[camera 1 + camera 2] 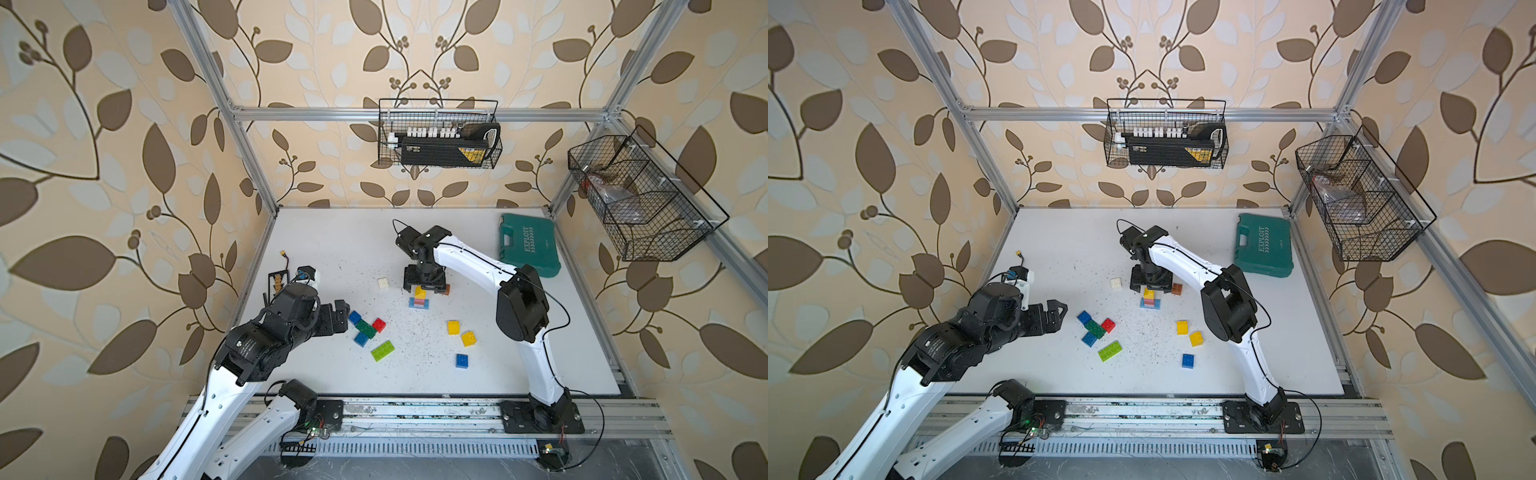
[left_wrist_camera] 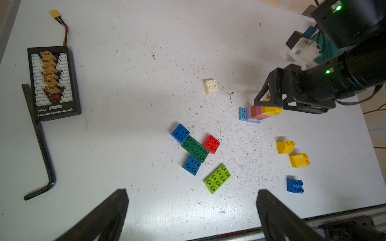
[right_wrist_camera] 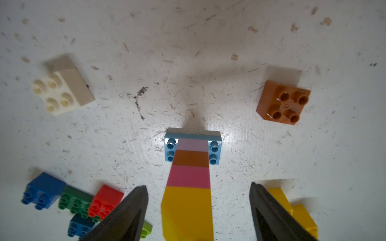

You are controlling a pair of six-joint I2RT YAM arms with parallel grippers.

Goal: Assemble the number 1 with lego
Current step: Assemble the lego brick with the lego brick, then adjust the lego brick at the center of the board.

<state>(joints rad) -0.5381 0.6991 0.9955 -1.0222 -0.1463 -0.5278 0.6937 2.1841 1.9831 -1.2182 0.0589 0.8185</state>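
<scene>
Plastic, stiff, probably light and slick; stands as a lego tower [image 3: 189, 179] on the desk [image 3: 229, 52] between wide right fingers [image 3: 133, 210], untouched; best pinched on flat brick sides; left fingers [image 2: 117, 208] wide, empty.

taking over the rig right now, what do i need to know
Left hand: open, empty, beside the blue-green-red cluster.
Right hand: open, jaws either side of the yellow top brick, clear of it.
Done: tower stands: light blue base, lilac, brown, pink, yellow.
Left: probably only retracting. The loose white brick, brown brick, lime brick, yellow bricks and blue brick lie unused.
</scene>
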